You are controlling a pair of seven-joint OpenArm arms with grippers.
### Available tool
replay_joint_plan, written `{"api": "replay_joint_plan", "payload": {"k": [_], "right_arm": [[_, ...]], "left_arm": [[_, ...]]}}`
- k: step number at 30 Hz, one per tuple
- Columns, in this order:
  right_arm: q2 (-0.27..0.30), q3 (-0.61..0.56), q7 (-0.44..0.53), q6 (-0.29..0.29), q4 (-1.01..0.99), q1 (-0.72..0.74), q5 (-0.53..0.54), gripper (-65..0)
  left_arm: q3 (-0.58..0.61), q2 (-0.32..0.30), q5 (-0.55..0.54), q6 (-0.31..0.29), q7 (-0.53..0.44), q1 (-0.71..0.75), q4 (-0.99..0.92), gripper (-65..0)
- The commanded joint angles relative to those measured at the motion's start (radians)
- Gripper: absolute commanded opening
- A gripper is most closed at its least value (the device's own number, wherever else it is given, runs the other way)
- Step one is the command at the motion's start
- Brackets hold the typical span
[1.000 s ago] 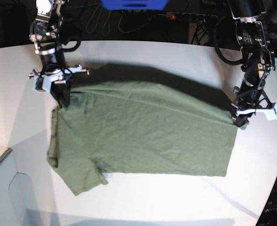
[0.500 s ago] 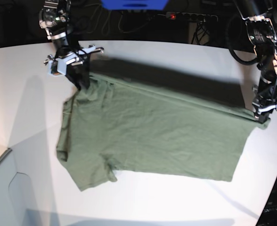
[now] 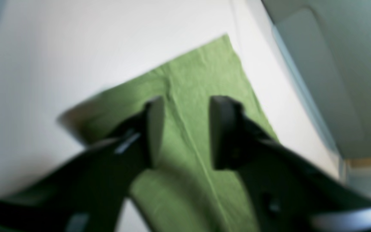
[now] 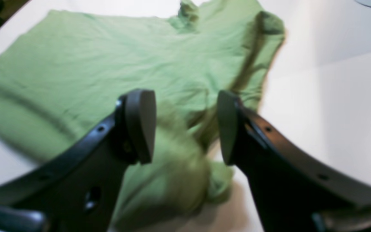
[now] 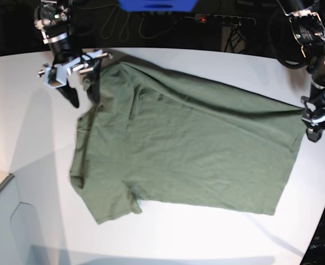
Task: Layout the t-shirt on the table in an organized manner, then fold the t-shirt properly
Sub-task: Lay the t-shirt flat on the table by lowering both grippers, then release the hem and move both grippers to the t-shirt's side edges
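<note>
The white desk [image 5: 206, 63] carries the shirt [image 5: 184, 149], spread nearly flat across its middle. Right jaws [image 5: 82, 95] stand open at its sleeve end, left jaws [image 5: 313, 132] open beside the hem corner.

Base view: high, in front, looking down over the whole counter [image 5: 206, 237] from afar. Left wrist view: close, blurred, looking down past its end effector [image 3: 185, 129]. Right wrist view: close, likewise angled. Shared by all three: the t-shirt [image 5: 190, 149] on the counter.
</note>
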Motion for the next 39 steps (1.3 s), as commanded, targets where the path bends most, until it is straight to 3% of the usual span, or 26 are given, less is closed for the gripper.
{"api": "replay_joint_plan", "payload": {"k": [1,5,7,11,15,20,30,35,39], "right_arm": [[0.004,0.015,0.032,0.014,0.011,0.030,0.019,-34.0],[0.018,0.018,-0.041,0.014,-0.076,0.145,0.016,-34.5],[0.038,0.019,-0.110,0.014,-0.128,0.209,0.015,-36.5],[0.067,0.019,-0.229,0.014,-0.226,0.324,0.015,-51.1],[0.113,0.019,-0.289,0.010,-0.300,0.400,0.015,-65.0],[0.139,0.019,-0.355,0.010,-0.369,0.446,0.015,-65.0],[0.142,0.012,-0.357,0.010,-0.509,0.504,0.013,-65.0],[0.193,0.012,-0.349,0.010,-0.648,0.576,0.013,-65.0],[0.259,0.010,-0.349,0.008,-0.725,0.657,0.013,-65.0]], "left_arm": [[-0.017,-0.014,-0.011,-0.010,-0.021,-0.003,0.034,-32.5],[-0.046,-0.015,-0.011,-0.010,-0.021,-0.014,0.040,-21.7],[-0.042,-0.019,-0.011,-0.010,-0.022,-0.039,0.035,-20.7],[-0.039,-0.015,-0.001,-0.010,-0.021,-0.125,-0.018,-20.7],[0.021,-0.026,0.001,-0.010,-0.026,-0.223,-0.147,-20.7],[0.107,-0.060,0.027,-0.010,-0.027,-0.333,-0.345,-20.7],[0.145,-0.083,0.282,-0.010,-0.030,-0.475,-0.654,-20.4],[0.127,-0.083,0.366,-0.011,-0.045,-0.476,-0.706,-20.2],[0.122,-0.083,0.368,-0.011,-0.145,-0.439,-0.706,-20.2]]}}
